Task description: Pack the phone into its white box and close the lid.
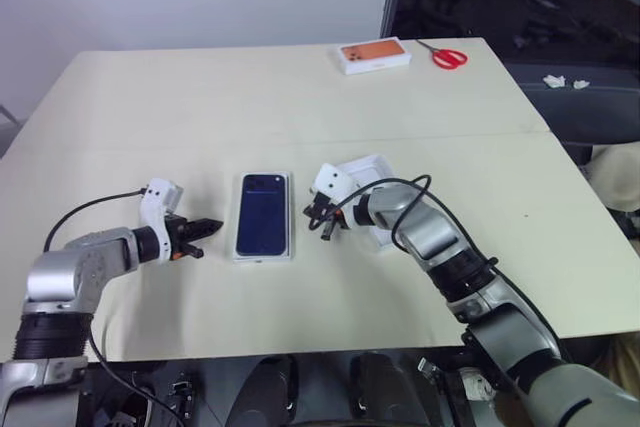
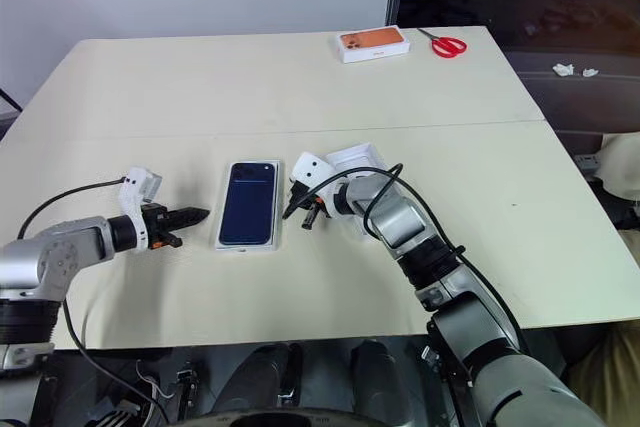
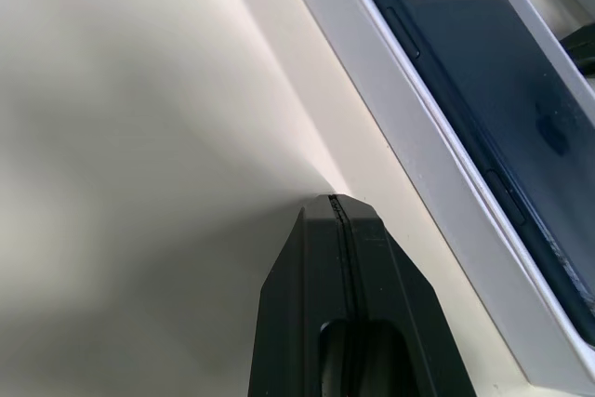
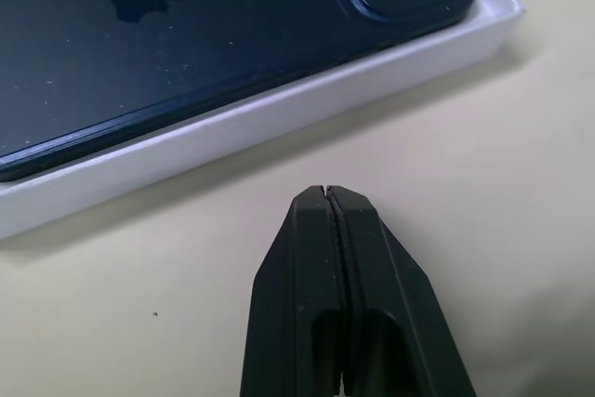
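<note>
The dark navy phone [image 1: 262, 212] lies back up inside the shallow white box [image 1: 262, 258] at the middle of the table. Its camera bump points to the far side. My left gripper [image 1: 214, 227] hovers just left of the box, shut and empty, tips toward the box wall [image 3: 409, 151]. On the box's right side my right gripper [image 1: 316, 223] is also shut and empty, a short gap from the wall [image 4: 279, 113]. A white rimmed cardboard piece, apparently the lid [image 1: 368, 167] lying open side up, sits behind my right wrist, partly hidden by it.
A white box with an orange phone picture [image 1: 373, 56] and red-handled scissors [image 1: 448, 56] lie at the far right of the table [image 1: 200, 107]. Cables loop off both wrists. The table's near edge is close to my right elbow.
</note>
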You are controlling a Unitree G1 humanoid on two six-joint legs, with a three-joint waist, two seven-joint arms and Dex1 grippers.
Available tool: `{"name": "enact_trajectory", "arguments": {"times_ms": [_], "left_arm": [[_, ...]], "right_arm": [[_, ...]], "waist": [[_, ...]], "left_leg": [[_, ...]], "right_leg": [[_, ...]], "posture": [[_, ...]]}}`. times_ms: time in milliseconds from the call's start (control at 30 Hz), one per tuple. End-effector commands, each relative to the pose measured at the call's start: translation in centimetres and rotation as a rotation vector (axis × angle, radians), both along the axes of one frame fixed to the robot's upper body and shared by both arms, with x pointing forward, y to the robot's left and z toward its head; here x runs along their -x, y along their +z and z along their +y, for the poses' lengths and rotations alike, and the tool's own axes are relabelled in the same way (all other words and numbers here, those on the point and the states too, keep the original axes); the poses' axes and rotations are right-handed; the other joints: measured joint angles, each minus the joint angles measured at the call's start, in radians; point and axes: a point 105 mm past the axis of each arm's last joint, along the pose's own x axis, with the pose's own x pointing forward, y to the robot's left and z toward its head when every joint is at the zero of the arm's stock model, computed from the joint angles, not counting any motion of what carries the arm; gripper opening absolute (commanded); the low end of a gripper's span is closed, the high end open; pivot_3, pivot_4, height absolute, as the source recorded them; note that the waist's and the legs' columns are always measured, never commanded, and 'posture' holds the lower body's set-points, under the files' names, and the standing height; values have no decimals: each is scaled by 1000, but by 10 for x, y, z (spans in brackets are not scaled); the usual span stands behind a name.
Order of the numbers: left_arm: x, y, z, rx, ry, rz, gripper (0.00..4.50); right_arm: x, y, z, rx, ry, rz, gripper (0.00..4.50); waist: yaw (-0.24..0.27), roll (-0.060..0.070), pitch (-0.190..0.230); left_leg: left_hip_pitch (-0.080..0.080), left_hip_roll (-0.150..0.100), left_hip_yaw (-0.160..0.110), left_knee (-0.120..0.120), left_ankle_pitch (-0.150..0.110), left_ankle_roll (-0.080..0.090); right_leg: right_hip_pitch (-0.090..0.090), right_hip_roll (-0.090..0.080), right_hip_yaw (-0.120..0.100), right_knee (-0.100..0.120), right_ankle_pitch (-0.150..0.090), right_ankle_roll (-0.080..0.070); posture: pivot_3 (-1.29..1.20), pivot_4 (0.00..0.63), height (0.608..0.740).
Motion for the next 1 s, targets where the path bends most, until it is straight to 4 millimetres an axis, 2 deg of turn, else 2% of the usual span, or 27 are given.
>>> {"name": "enact_trajectory", "arguments": {"times_ms": [33, 200, 300, 467, 800, 1000], "left_arm": [[3, -30, -21, -8, -31, 90, 0], [2, -33, -51, 25, -101, 111, 0], [6, -36, -59, 34, -128, 128, 0], [7, -35, -81, 51, -199, 131, 0], [-2, -26, -154, 110, -375, 106, 0], [-3, -26, -188, 118, -459, 98, 0]], "right_arm": [[2, 9, 8, -11, 33, -39, 36], [2, 6, -2, 20, 26, -38, 36], [5, 2, -8, 31, 24, -20, 36], [10, -7, -29, 69, -1, 1, 36], [16, -9, -74, 123, -78, 26, 36], [26, -16, -115, 186, -150, 58, 36]], "waist": [[12, 1, -1], [33, 1, -1], [33, 1, -1], [36, 3, -2], [69, 4, -3], [88, 4, -3]], "left_leg": [[0, 0, 0, 0, 0, 0], [1, -2, -2, 2, -1, 2], [1, -3, -2, 3, -1, 2], [2, -3, -2, 3, -2, 3], [3, -6, -4, 13, -7, 12], [3, -14, -7, 18, -11, 18]], "right_leg": [[0, 0, -1, 0, 0, 0], [1, -1, -2, -2, 0, 0], [2, -1, -2, -3, 0, 0], [4, -2, -3, -4, 0, 0], [12, -5, -7, -7, 0, 0], [18, -9, -7, -10, -1, 1]], "posture": [[0, 150, 740], [0, 150, 740], [0, 150, 740], [0, 150, 740], [0, 150, 740], [0, 150, 740]]}}
